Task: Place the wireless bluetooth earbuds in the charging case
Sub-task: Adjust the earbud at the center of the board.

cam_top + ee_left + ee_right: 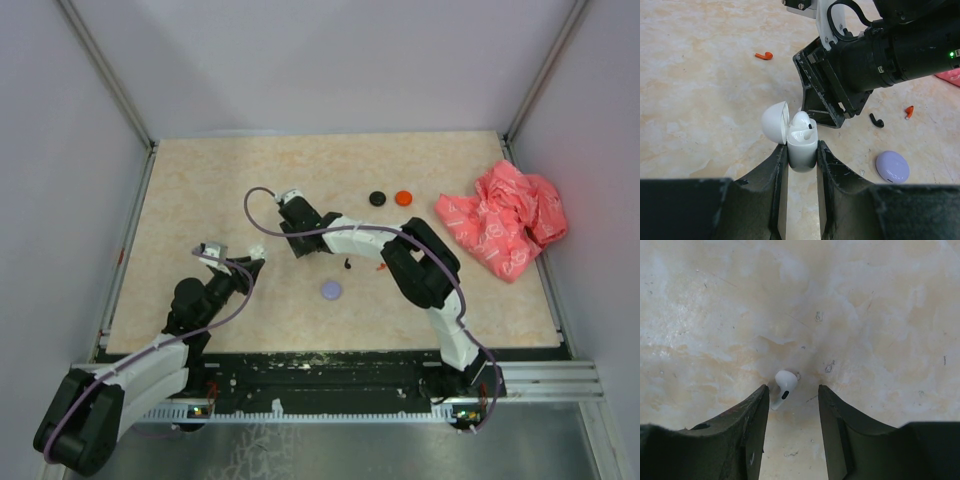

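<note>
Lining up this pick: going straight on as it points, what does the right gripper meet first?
Likely the white earbud on the table, lying between the right gripper's open fingers, nearer one; depth unclear.

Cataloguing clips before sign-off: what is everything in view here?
charging case: 1, white, lid open, held by the left gripper
white earbuds: 2, one seated in the case, one loose on the table
red earbuds: 2, orange-red, apart on the table
black earbud: 1, on the table
round discs: 3, black, orange-red, lilac, on the table
bag: 1, pink-red, crumpled, far right
left gripper: shut on the case
right gripper: open, straddling the loose white earbud
</note>
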Available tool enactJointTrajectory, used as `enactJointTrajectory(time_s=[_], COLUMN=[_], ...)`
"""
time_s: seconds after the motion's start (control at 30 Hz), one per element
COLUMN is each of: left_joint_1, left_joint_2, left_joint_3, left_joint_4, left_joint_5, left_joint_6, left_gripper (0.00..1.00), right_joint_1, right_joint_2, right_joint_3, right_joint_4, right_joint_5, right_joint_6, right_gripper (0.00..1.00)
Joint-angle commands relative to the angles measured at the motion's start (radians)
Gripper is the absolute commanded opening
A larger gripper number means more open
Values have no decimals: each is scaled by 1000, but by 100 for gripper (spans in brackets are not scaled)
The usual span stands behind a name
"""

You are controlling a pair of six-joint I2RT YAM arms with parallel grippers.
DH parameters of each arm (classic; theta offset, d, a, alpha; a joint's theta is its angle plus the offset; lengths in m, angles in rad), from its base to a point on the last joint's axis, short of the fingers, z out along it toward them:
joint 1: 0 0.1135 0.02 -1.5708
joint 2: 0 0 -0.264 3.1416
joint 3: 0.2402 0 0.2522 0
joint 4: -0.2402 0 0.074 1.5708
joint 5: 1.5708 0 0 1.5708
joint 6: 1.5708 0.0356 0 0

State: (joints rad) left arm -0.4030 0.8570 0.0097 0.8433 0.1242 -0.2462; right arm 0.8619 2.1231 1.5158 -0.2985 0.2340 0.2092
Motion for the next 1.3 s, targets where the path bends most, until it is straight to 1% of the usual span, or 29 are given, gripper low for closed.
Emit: enactJointTrajectory(time_s=[0.0,0.13,0.37,0.5,0.83,1.0,1.27], left_joint_1=[6,7,7,8,10,9,10], left_joint_2=[-11,-13,-17,-21,-21,-14,-3], left_joint_3=[15,15,15,15,16,17,18], left_joint_4=[13,13,9,7,5,8,17], left_joint_5=[16,17,19,19,21,23,28], left_joint_6=[6,5,5,5,5,6,7], left_gripper=[0,0,0,0,0,0,0], right_joint_1=[-7,-18,-23,-29,-38,-38,-38], right_joint_2=[-64,-56,4,26,77,106,96], right_joint_3=[-12,6,94,110,147,158,147], right_joint_4=[-39,-39,-88,-101,-125,-130,-139], right_joint_5=[-19,-51,-85,-96,-77,-60,-51], right_joint_6=[3,20,39,69,118,127,129], right_gripper=[44,43,42,38,32,27,17])
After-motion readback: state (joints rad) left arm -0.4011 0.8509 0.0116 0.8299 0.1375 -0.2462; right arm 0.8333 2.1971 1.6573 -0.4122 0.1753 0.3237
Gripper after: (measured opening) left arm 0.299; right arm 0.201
